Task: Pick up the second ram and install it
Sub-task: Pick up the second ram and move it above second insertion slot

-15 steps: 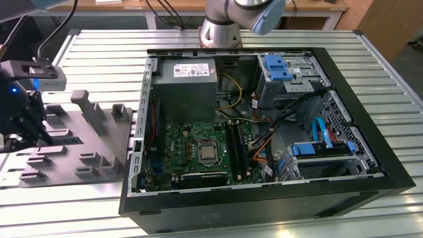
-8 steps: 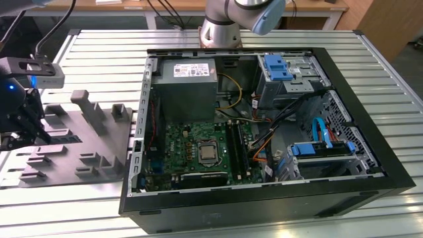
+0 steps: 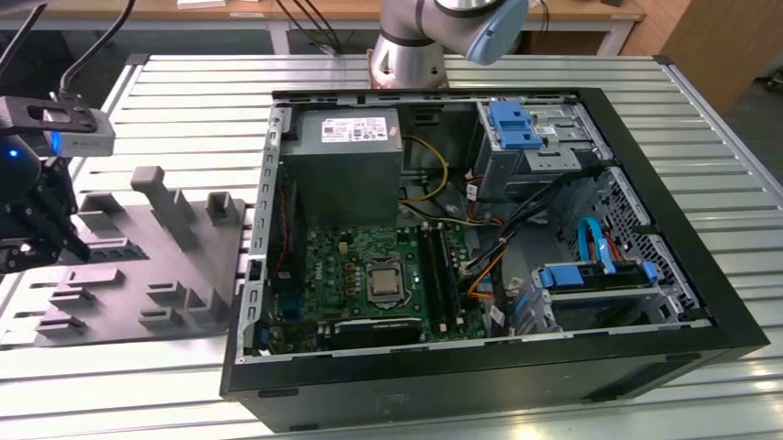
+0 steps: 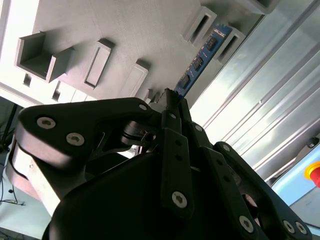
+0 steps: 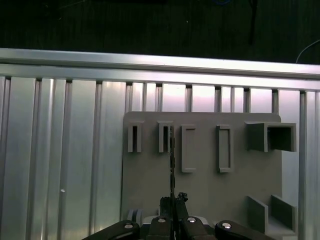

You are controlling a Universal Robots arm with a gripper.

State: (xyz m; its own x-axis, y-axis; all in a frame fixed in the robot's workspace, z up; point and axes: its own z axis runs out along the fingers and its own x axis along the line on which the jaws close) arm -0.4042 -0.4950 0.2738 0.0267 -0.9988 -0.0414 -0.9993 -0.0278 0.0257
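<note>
Our gripper [image 5: 173, 201] looks clenched on the ram [image 4: 198, 62], which stands at the holder's [image 5: 210, 200] slotted edge. We pinch only its end, so it could tilt and snag a slot.

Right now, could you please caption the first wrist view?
Hand grips the second ram, edge-on, at the grey holder tray.

White sticker [image 3: 358, 131] on the grey metal power supply box [image 3: 343, 183]: there's print on it, too small to read. Silver square processor lid [image 3: 384, 278]: faint markings, unreadable as well. So nothing legible here.
</note>
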